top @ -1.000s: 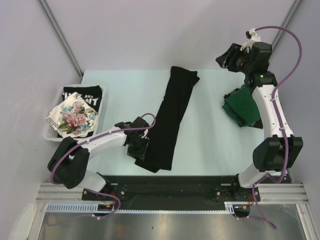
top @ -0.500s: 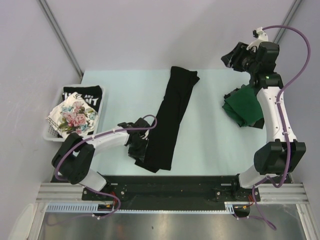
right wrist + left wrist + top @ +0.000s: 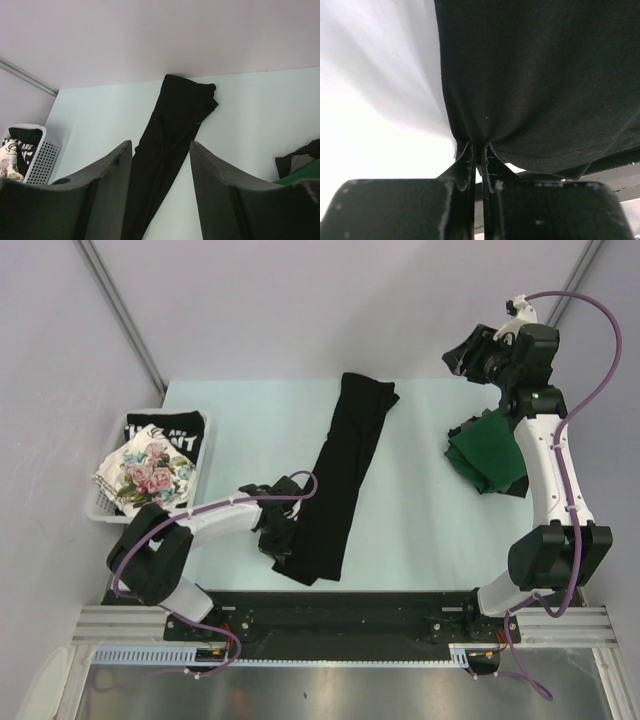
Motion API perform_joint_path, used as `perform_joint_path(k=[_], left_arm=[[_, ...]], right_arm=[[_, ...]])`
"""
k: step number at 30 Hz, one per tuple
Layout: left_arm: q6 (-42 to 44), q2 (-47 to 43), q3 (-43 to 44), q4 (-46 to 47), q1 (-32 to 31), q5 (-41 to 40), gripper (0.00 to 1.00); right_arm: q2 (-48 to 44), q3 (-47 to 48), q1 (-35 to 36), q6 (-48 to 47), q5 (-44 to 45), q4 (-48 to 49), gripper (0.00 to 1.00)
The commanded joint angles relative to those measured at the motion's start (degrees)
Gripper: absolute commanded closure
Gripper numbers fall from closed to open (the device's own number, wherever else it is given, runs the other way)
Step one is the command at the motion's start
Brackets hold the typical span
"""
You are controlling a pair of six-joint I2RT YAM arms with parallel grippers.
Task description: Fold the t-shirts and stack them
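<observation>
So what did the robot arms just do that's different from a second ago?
The left fingers pinched shut on the near edge of the long black shirt. The right fingers drifted slightly rightward, open and empty. The green shirt and the basket stayed put.

The long shirt [image 3: 345,470] is plain black, the green shirt [image 3: 488,455] dark green, the lettered shirt [image 3: 165,430] black with white print, the floral shirt [image 3: 148,477] white with pink roses, the basket [image 3: 42,160] white, the table [image 3: 420,530] pale mint.
</observation>
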Motion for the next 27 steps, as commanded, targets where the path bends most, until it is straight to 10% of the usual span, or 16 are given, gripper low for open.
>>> perform_joint_path(k=[1, 27], left_arm=[[0.6, 2.6, -0.1, 0.1, -1.3, 3.6, 0.98], [6.1, 12.2, 16.2, -3.9, -13.7, 11.9, 0.98]], right_arm=[[-2.4, 0.3, -0.2, -0.1, 0.1, 1.0, 0.45], [-1.6, 0.1, -0.8, 3.8, -1.3, 3.9, 0.45]])
